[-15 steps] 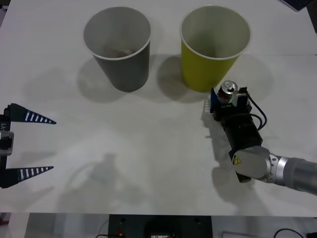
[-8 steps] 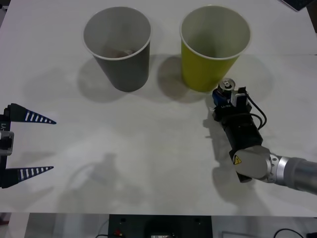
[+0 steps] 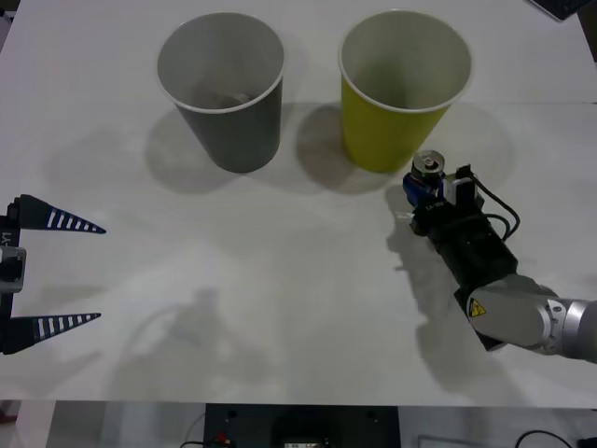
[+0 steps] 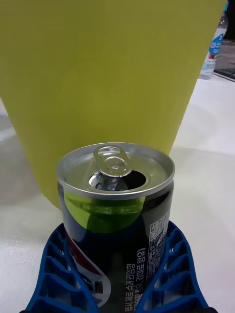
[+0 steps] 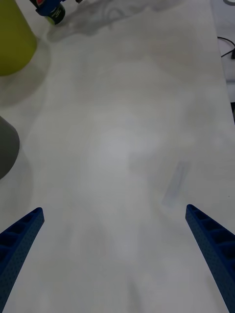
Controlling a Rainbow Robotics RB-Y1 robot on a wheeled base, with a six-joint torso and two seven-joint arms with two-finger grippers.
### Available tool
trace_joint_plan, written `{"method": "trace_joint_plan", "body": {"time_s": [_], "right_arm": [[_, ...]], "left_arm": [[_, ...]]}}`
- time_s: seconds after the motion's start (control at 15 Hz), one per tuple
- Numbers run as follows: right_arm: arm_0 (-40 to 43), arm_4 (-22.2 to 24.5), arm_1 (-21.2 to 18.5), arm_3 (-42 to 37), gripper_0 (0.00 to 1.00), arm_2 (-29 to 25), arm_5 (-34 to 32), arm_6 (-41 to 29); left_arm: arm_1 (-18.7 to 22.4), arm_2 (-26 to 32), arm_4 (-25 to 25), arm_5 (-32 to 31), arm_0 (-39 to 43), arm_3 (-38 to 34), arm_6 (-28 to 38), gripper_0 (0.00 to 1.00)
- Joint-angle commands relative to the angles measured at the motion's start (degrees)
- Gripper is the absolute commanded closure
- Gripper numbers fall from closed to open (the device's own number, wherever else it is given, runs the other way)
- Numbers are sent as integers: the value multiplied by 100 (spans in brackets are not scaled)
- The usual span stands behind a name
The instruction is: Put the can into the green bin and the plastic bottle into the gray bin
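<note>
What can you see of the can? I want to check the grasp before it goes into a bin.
The can is small, dark metal with a shiny silver top, its pull tab bent up over an open mouth. A red, white and blue label with printed text and a code wraps its side. It stands upright, clamped between the blue ribbed jaws of the right gripper, beside the green bin, below its rim. Whether it touches the bin or the table cannot be told.
</note>
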Motion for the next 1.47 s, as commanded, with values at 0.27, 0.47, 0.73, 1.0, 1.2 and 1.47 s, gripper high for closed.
{"method": "trace_joint_plan", "body": {"time_s": [0.27, 0.47, 0.73, 1.0, 1.2, 1.47], "right_arm": [[612, 1310, -961, -1126, 100, -1123, -1707, 85], [990, 2013, -1348, -1741, 100, -1966, -2937, 93], [1825, 2373, -1550, -2892, 100, -3794, -5266, 93], [2247, 2277, -1541, -3455, 100, -4893, -6734, 14], [2388, 2136, -1523, -3710, 100, -5570, -7736, -47], [2441, 2110, -1321, -3991, 100, -6695, -9512, -249]], "left_arm": [[0, 0, 0, 0, 0, 0, 0, 0], [0, 0, 0, 0, 0, 0, 0, 0], [0, 0, 0, 0, 0, 0, 0, 0], [0, 0, 0, 0, 0, 0, 0, 0], [0, 0, 0, 0, 0, 0, 0, 0], [0, 0, 0, 0, 0, 0, 0, 0]]}}
